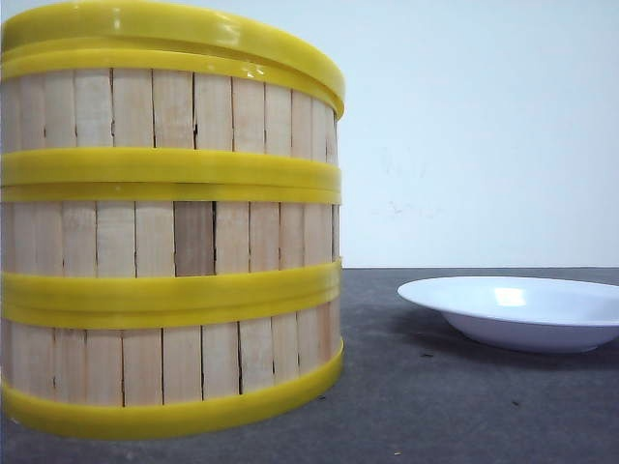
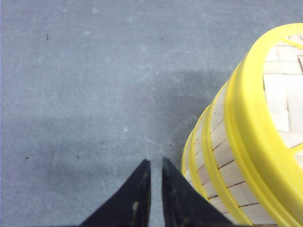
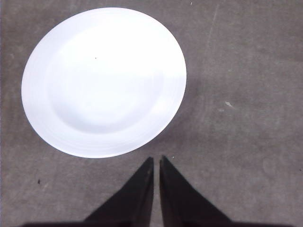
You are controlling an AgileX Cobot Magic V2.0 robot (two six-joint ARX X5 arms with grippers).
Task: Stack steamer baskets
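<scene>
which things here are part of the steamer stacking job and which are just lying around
Part of the job:
- steamer baskets, three tiers stacked

Just lying about:
- white plate, empty, apart from the stack
- grey table

- The left gripper (image 2: 156, 165) points down at the grey table (image 2: 94, 94), its two black fingers nearly together with only a thin slit between the tips, holding nothing.
- The right gripper (image 3: 156, 163) hangs over the same table, fingers likewise drawn almost together, tips just apart and empty.
</scene>
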